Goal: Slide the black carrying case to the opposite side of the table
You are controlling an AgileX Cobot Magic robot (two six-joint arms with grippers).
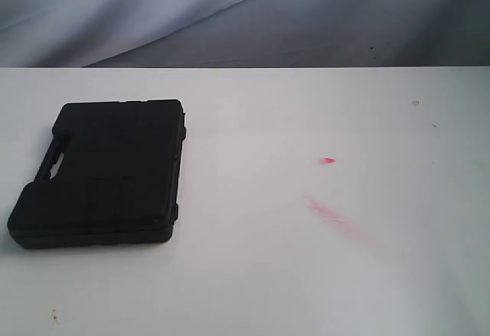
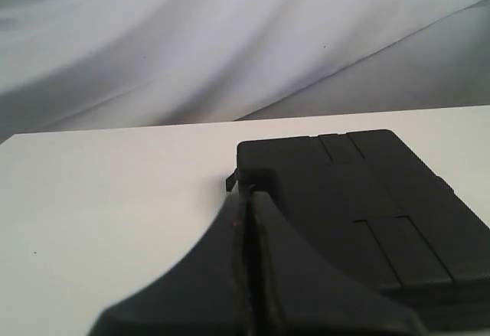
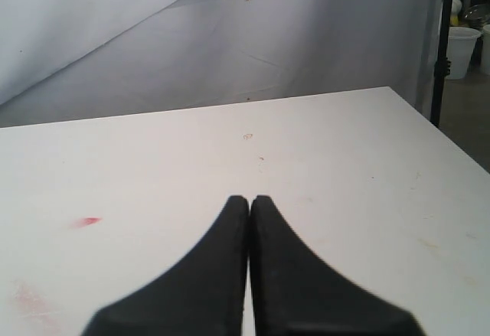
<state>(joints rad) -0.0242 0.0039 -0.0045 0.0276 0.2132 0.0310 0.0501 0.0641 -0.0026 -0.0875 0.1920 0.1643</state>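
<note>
The flat black case [image 1: 103, 174] lies on the left part of the white table [image 1: 306, 275], its handle slot toward the left edge. Neither gripper shows in the exterior view. In the left wrist view the case [image 2: 367, 213] fills the area beyond and beside my left gripper [image 2: 249, 195], whose fingers are pressed together with nothing between them, tips well above the height of the case. My right gripper [image 3: 249, 199] is shut and empty above bare tabletop [image 3: 344, 168], with no case in its view.
Red smears mark the table right of centre [image 1: 329, 160] [image 1: 337, 220] and appear in the right wrist view [image 3: 86, 221]. A grey cloth backdrop [image 1: 245, 14] hangs behind the far edge. The table's right edge [image 3: 440, 133] drops off, with white buckets [image 3: 463, 49] beyond.
</note>
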